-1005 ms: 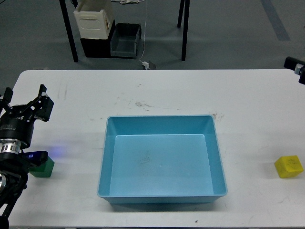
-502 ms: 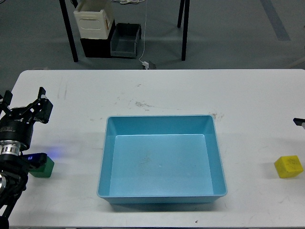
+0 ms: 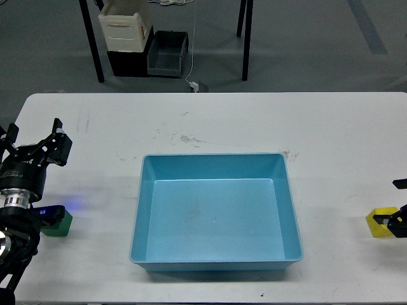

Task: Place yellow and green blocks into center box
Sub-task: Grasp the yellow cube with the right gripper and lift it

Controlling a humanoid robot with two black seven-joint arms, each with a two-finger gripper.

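Yellow block (image 3: 379, 224) near right tabletop (image 3: 210, 121) edge, flat, partly hidden by right gripper (image 3: 399, 219); gripper state cannot tell. Green block (image 3: 57, 223) far left, under left arm. Left gripper (image 3: 33, 136) fingers apart, holding nothing. Blue box (image 3: 216, 213) between blocks, centre, open top.

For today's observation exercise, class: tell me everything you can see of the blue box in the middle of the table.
The blue box is a shallow, open-topped rectangular tray, light blue, seemingly smooth plastic. Its four walls slope slightly outward up to a thin rim, and the corners are rounded. It sits flat and upright at the centre of the white table, its long sides parallel to the table's front edge. The floor inside holds no blocks, only a few faint specks or scuffs. Nothing touches it except the table beneath.
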